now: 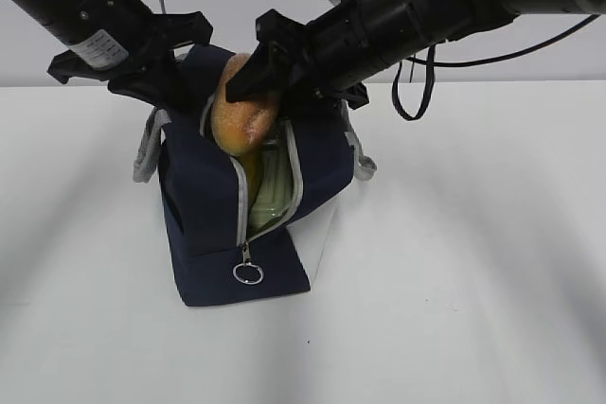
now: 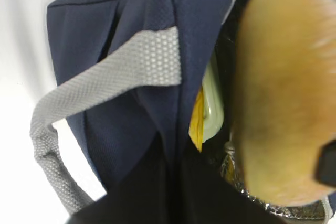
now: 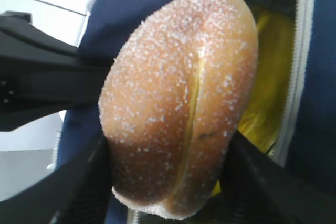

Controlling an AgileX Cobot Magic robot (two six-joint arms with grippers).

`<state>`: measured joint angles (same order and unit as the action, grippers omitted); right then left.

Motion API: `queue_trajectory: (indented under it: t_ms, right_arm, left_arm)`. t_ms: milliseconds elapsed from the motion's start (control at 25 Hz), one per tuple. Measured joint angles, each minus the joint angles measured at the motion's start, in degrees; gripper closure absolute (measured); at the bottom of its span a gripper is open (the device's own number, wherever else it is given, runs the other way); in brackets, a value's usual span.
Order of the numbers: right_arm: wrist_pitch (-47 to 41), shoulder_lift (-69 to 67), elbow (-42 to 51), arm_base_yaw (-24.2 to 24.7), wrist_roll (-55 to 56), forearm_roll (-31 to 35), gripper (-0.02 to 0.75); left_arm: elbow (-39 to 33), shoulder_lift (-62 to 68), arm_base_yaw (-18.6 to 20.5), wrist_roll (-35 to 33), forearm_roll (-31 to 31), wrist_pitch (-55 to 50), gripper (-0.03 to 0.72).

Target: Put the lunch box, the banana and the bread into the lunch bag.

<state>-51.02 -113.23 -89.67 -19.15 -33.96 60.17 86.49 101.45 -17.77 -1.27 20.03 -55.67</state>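
The navy lunch bag [image 1: 199, 205] stands open at the middle of the table. My right gripper [image 1: 258, 71] is shut on the bread [image 1: 242, 113] and holds it tilted over the bag's mouth, its lower end just inside. In the right wrist view the bread [image 3: 178, 103] sits between both jaws of the gripper [image 3: 168, 182]. The lunch box's pale green lid [image 1: 272, 186] and a strip of the banana [image 1: 252, 173] show inside the bag. My left gripper [image 1: 170, 68] is shut on the bag's left rim fabric [image 2: 157, 129] and holds the opening apart.
The bag's front flap lies flat on the table, with the metal ring pull [image 1: 248, 272] on it. A grey handle [image 2: 121, 72] hangs on the bag's left side. A black cable [image 1: 417, 82] loops under the right arm. White table surface [image 1: 473, 281] surrounds the bag.
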Motion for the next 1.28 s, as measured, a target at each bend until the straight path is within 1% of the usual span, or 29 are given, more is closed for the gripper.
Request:
queue_trajectory:
  t_ms: [80,120,200,280,360,440,600,720,960,1040,1120,1280]
  right_arm:
    - [-1.1,-1.8,-1.2,-0.3,0.3,0.0,0.306]
    - [-1.2,-2.3,-1.5,-0.3,0.4,0.0,0.290]
    - [-1.2,-3.1,-1.6,-0.3,0.7,0.0,0.232]
    - [-1.2,-3.3,-1.6,-0.3,0.8,0.0,0.155]
    - [-1.2,-3.3,-1.7,-0.3,0.8,0.0,0.112]
    - [-1.2,-3.3,-2.0,-0.2,0.9,-0.8,0.097]
    - [-1.5,-1.5,-4.0,-0.1,1.4,-6.2,0.093]
    - [-2.3,1.0,-6.0,0.0,3.9,-12.0,0.093]
    - [-3.8,5.0,-7.3,0.0,12.7,-29.3,0.104]
    - [-4.5,5.0,-7.3,0.0,15.4,-33.9,0.111]
    - [-5.0,4.7,-7.3,0.0,16.7,-36.6,0.115]
    - [-5.3,2.8,-7.3,0.0,17.1,-37.5,0.158]
  left_arm:
    - [0.0,0.0,0.0,0.0,0.0,0.0,0.691]
    - [0.0,0.0,0.0,0.0,0.0,0.0,0.691]
    - [0.0,0.0,0.0,0.0,0.0,0.0,0.691]
    - [0.0,0.0,0.0,0.0,0.0,0.0,0.691]
    - [0.0,0.0,0.0,0.0,0.0,0.0,0.691]
    - [0.0,0.0,0.0,0.0,0.0,0.0,0.691]
    - [0.0,0.0,0.0,0.0,0.0,0.0,0.691]
    - [0.0,0.0,0.0,0.0,0.0,0.0,0.691]
    - [0.0,0.0,0.0,0.0,0.0,0.0,0.691]
    - [0.0,0.0,0.0,0.0,0.0,0.0,0.691]
    - [0.0,0.0,0.0,0.0,0.0,0.0,0.691]
    - [0.0,0.0,0.0,0.0,0.0,0.0,0.691]
